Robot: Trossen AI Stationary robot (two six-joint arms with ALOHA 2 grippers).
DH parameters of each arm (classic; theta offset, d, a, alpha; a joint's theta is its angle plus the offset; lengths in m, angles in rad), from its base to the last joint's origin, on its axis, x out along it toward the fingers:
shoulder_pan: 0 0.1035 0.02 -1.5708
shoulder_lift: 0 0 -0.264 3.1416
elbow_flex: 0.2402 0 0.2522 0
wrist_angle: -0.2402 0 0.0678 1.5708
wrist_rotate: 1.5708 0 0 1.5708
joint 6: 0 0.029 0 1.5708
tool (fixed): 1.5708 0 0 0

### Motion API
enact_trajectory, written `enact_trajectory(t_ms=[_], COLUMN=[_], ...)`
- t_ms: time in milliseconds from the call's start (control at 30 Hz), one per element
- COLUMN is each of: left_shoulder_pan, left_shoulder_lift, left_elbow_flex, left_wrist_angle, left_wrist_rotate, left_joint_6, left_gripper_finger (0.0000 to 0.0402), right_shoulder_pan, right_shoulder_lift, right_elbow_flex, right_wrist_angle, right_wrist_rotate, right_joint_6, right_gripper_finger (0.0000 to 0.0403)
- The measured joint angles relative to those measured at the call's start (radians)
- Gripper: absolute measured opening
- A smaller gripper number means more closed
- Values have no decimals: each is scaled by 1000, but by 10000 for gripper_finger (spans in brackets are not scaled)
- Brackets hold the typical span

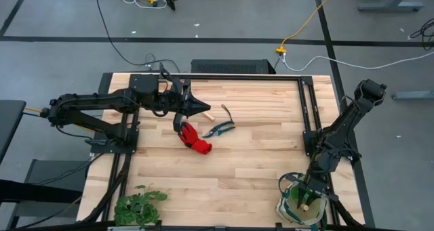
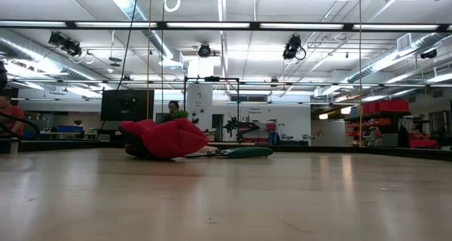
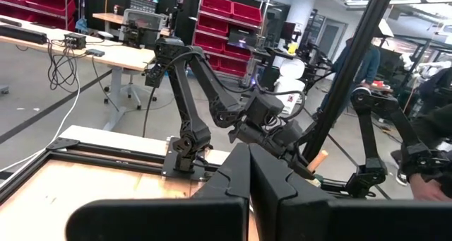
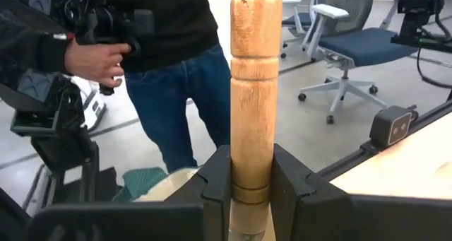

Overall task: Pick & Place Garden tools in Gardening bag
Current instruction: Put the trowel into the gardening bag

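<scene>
Right end effector (image 4: 251, 188) clamped around wooden handle (image 4: 252, 92) over gardening bag (image 1: 302, 207)

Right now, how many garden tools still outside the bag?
3 visible: red glove mid-table near the left gripper, pruning shears beside it, a wooden-handled tool partly hidden under the left gripper. The right gripper holds a wooden-handled tool over the bag; others may be hidden.

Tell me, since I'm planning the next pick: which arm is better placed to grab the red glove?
Likely the left: the left gripper hovers shut right beside the red fabric glove, while the right gripper grips a wooden tool handle over the cream canvas bag.
</scene>
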Motion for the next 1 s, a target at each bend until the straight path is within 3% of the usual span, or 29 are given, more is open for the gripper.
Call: enact_trajectory(t_ms=[700,1000], left_shoulder_pan=[0,0], left_shoulder_lift=[0,0], left_elbow_flex=[0,0], left_wrist_angle=[-1,-1], left_wrist_rotate=[0,0], left_joint_6=[0,0], left_gripper_finger=[3,3], right_shoulder_pan=[0,0], right_shoulder_lift=[0,0], right_elbow_flex=[-1,-1], right_wrist_angle=[-3,-23], right_wrist_rotate=[-10,-2], right_joint_6=[-26,47], right_gripper_finger=[66,113])
